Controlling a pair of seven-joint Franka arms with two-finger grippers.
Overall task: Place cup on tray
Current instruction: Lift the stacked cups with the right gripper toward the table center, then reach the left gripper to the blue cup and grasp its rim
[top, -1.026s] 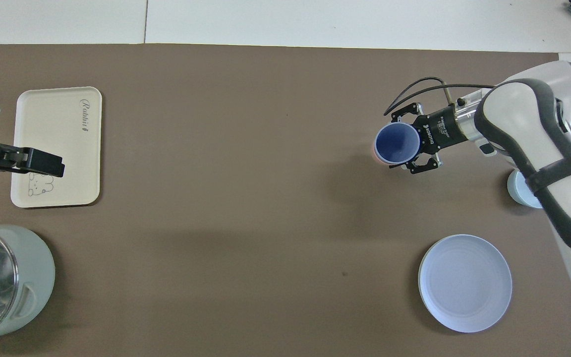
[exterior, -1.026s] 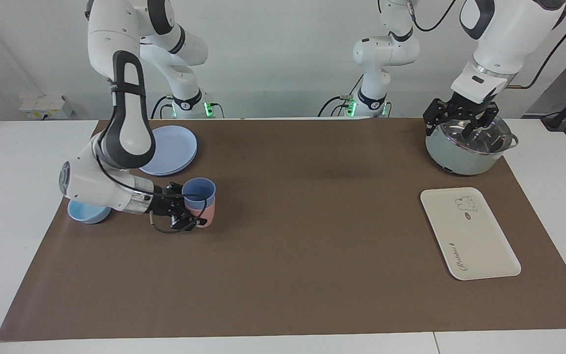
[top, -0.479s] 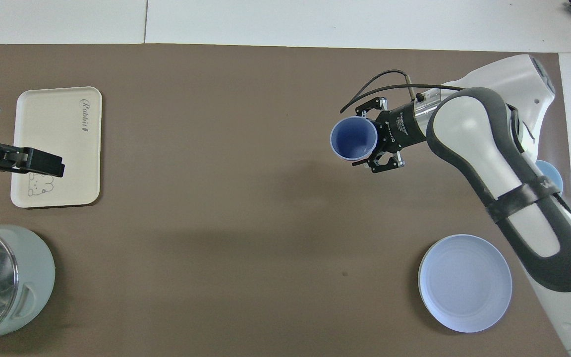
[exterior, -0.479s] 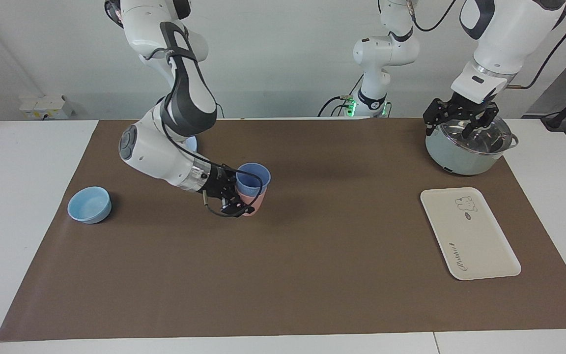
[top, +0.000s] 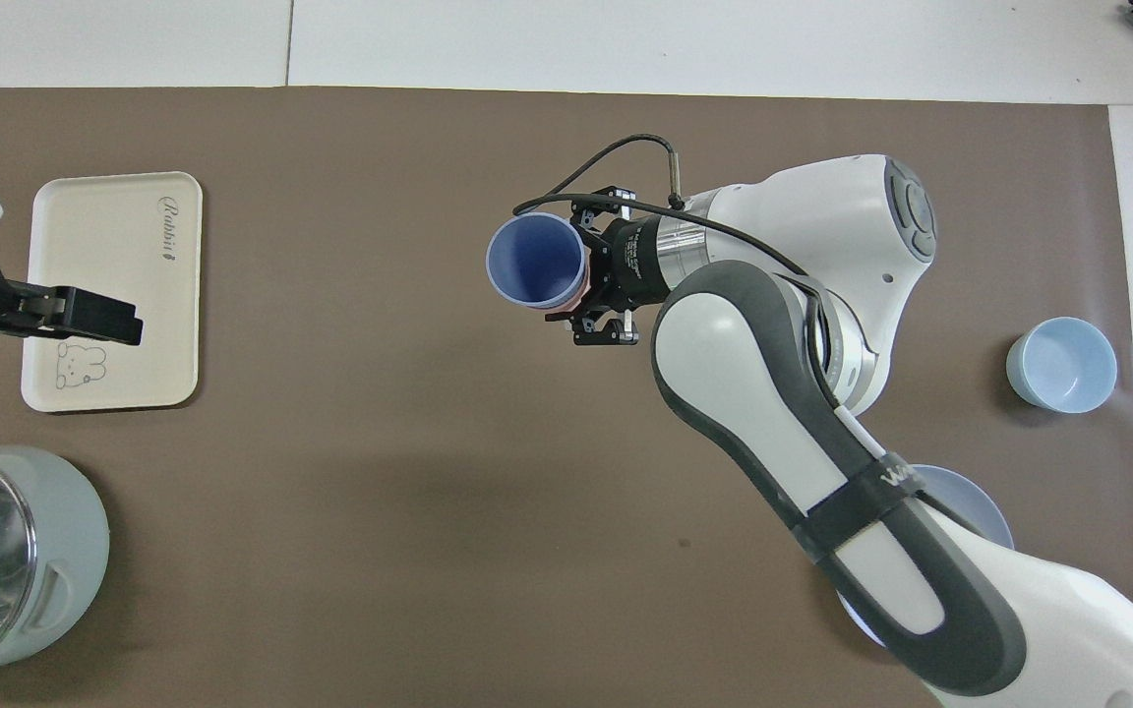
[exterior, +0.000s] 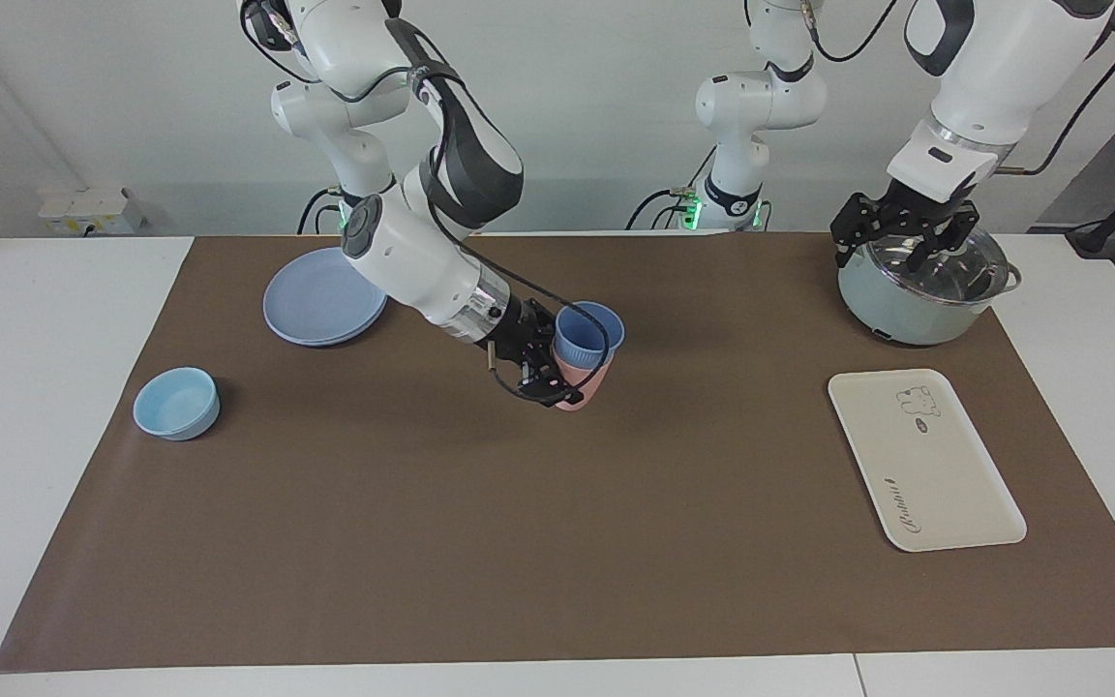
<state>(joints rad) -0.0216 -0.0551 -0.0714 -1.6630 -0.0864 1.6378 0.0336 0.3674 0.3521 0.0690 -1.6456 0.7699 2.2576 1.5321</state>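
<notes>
The periwinkle-blue cup (exterior: 588,332) sits nested in a salmon-pink tumbler (exterior: 589,387). My right gripper (exterior: 557,373) is shut on this stack from the side and holds it just above the middle of the brown mat. In the overhead view the cup's open mouth (top: 535,262) faces up in front of the right gripper (top: 588,287). The cream-white tray (exterior: 935,474) lies flat at the left arm's end of the table, also seen from overhead (top: 104,246). My left gripper (exterior: 906,235) is open and waits above the table near the tray.
A lidded grey-green pot (exterior: 906,310) stands nearer to the robots than the tray. A round blue plate (exterior: 323,295) and a light-blue low bowl (exterior: 176,402) lie at the right arm's end. The arm partly covers the plate (top: 965,497) from overhead.
My right gripper has carried the stacked cup and pink tumbler from beside the bowl toward the middle of the mat, in the tray's direction. The left arm has stayed near the tray.
</notes>
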